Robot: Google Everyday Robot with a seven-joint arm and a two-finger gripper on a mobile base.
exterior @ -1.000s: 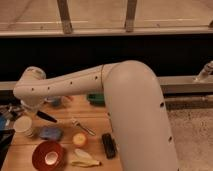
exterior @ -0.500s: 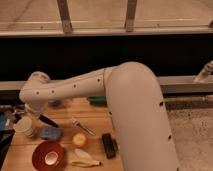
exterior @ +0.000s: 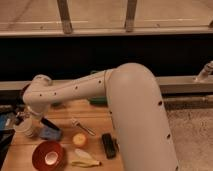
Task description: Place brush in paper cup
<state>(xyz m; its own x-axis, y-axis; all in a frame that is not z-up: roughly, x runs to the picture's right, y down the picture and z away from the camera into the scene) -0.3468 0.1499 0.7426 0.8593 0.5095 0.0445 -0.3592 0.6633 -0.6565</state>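
My white arm reaches from the right across the wooden table [exterior: 135, 162] to its left end. The gripper [exterior: 31, 119] hangs under the wrist there, shut on the brush [exterior: 50, 124]. The slim black brush slants down to the right from the gripper. Just below the gripper, touching or nearly touching it, stands the cream-white paper cup [exterior: 25, 130]. The arm hides the part of the brush inside the grip.
A flat blue patterned thing [exterior: 51, 134] lies right of the paper cup. Near the front are a red bowl [exterior: 41, 156], an orange fruit [exterior: 79, 140], a yellow peel [exterior: 85, 162] and a flat black block [exterior: 108, 145]. A silver utensil [exterior: 82, 127] lies mid-table.
The wrist has come down and slightly forward over the paper cup, carrying the brush with it. The things on the table have stayed put.
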